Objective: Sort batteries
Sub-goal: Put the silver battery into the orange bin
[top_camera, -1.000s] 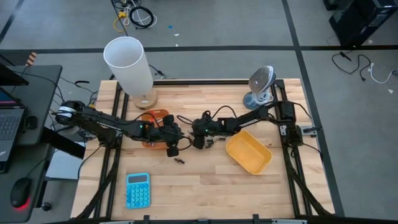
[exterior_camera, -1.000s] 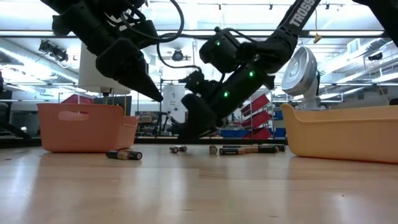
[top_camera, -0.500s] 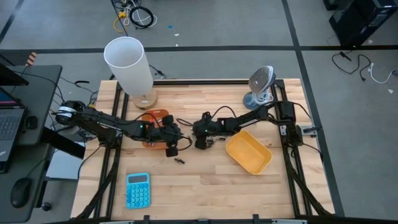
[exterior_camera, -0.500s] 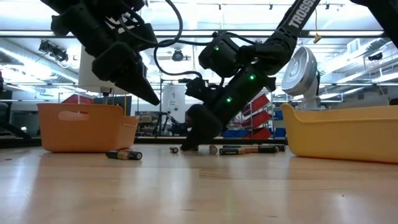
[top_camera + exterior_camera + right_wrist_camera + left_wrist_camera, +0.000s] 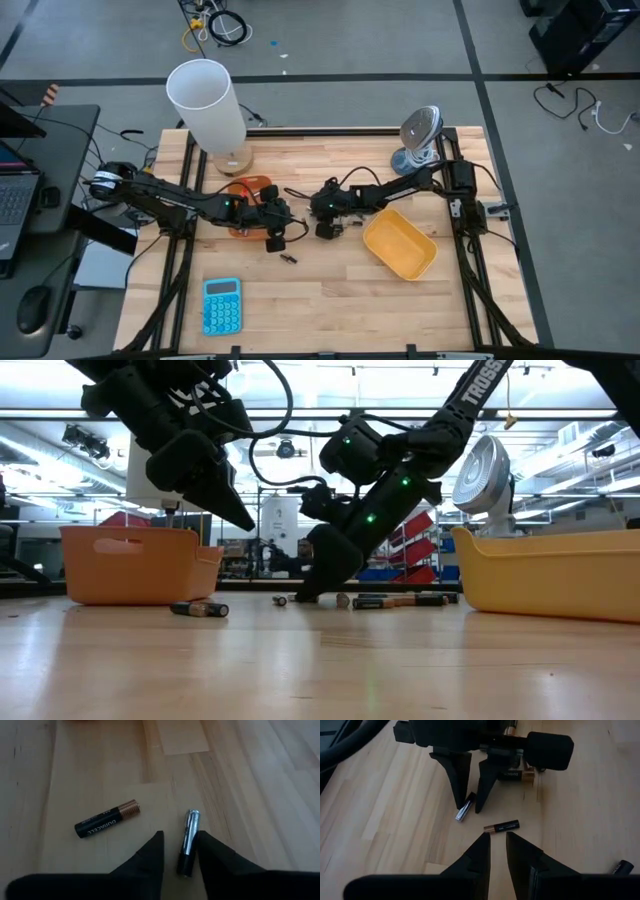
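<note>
A silver and black battery (image 5: 187,842) lies on the wooden table (image 5: 330,290) between the tips of the right gripper (image 5: 179,851), whose jaws are a little open around it, maybe touching. Beside it lies a black and copper battery (image 5: 106,822) printed "DURACELL". The left gripper (image 5: 497,840) hovers nearby, narrowly open and empty. Small print on farther batteries (image 5: 395,600) is unreadable.

Right end effector (image 5: 179,851) low, parted; left end effector (image 5: 497,840) raised, parted.
</note>
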You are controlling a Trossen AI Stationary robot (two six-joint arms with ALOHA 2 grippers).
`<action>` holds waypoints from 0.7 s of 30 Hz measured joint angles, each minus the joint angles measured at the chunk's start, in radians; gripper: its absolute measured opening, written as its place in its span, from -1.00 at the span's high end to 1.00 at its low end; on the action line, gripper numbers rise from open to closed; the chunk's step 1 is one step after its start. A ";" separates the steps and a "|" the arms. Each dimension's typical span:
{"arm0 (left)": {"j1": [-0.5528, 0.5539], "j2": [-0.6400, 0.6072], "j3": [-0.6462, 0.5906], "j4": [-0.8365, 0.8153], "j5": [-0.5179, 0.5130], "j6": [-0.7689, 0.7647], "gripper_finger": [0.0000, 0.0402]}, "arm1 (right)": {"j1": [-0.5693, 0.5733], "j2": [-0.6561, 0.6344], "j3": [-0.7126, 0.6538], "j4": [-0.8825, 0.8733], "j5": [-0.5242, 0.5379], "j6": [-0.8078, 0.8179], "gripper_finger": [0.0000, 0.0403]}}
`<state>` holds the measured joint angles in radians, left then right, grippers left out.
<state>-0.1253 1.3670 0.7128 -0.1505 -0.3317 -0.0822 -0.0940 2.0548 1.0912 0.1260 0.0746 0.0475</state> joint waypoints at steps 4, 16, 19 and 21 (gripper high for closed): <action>0.000 0.000 0.000 0.000 0.000 0.000 0.68 | 0.000 0.000 -0.001 -0.006 0.000 -0.008 0.76; -0.001 0.000 0.000 0.004 0.049 0.001 0.68 | 0.000 -0.008 -0.004 0.004 -0.001 -0.039 0.94; -0.001 0.000 0.000 0.011 0.065 0.003 0.68 | 0.000 -0.033 -0.009 -0.014 -0.002 -0.046 0.94; -0.001 0.000 0.000 0.025 0.094 0.016 0.68 | 0.000 -0.051 -0.011 -0.032 -0.006 -0.056 0.94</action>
<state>-0.1265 1.3670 0.7128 -0.1252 -0.2380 -0.0662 -0.0940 2.0033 1.0806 0.0943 0.0690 -0.0082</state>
